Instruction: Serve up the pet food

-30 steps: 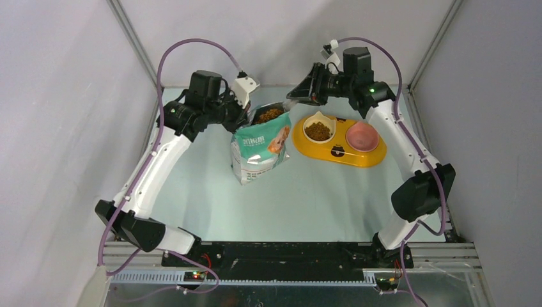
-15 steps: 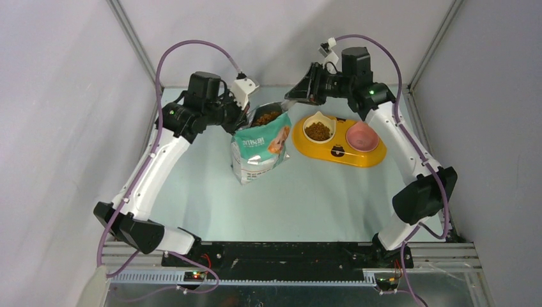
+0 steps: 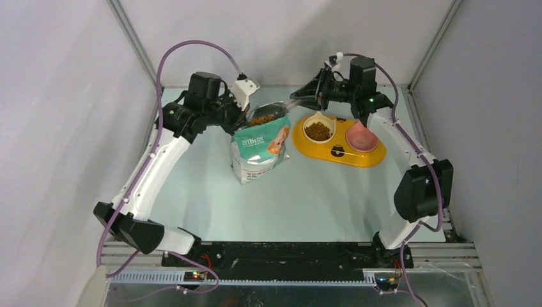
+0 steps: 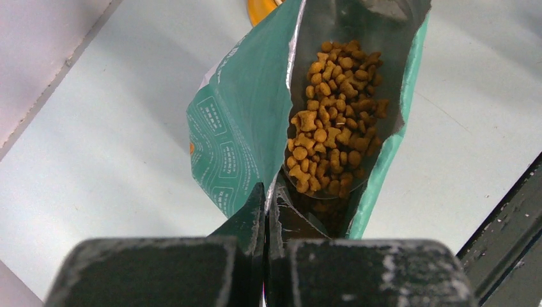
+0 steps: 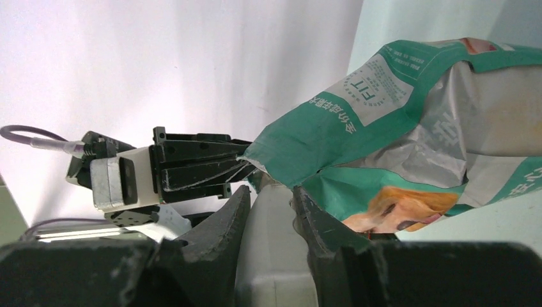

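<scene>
The teal-and-white bag stands open at mid-table. My left gripper is shut on its near rim, as the left wrist view shows. My right gripper is shut on the handle of the clear scoop, which reaches into the bag's mouth. In the left wrist view the scoop's bowl lies inside the bag, heaped with the pet food. In the right wrist view my fingers clamp the pale handle beside the bag.
The yellow double-bowl feeder sits right of the bag. Its left bowl holds brown kibble and its pink right bowl shows none. The back wall stands close behind both grippers.
My right gripper has turned in place, and the scoop has gone from above the bag's rim into its mouth. The left gripper and the bag have stayed put.
</scene>
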Robot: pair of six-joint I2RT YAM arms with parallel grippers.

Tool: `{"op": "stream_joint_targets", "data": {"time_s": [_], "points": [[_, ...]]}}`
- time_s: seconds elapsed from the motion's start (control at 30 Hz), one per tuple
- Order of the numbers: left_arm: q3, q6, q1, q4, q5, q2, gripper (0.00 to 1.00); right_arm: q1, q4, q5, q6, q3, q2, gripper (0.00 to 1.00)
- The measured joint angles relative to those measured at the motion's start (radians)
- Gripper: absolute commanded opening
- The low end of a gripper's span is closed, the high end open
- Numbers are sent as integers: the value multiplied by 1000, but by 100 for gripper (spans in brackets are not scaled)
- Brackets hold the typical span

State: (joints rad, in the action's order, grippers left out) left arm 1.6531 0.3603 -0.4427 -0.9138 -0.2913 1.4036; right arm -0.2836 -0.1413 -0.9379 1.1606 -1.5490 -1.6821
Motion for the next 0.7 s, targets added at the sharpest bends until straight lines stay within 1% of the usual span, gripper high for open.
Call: {"op": "stream_joint_targets", "data": {"time_s": [0.17,0.4,0.7], "points": [[8,23,-1,-12,12,5,0,13,43,-37,90,23,-13,0],[27,44,-5,-21,33,19,0,32,100,-84,171,40,-35,0],[66,68,-10,-43,57,50,0,49,255,-124,285,94,-57,0]]}}
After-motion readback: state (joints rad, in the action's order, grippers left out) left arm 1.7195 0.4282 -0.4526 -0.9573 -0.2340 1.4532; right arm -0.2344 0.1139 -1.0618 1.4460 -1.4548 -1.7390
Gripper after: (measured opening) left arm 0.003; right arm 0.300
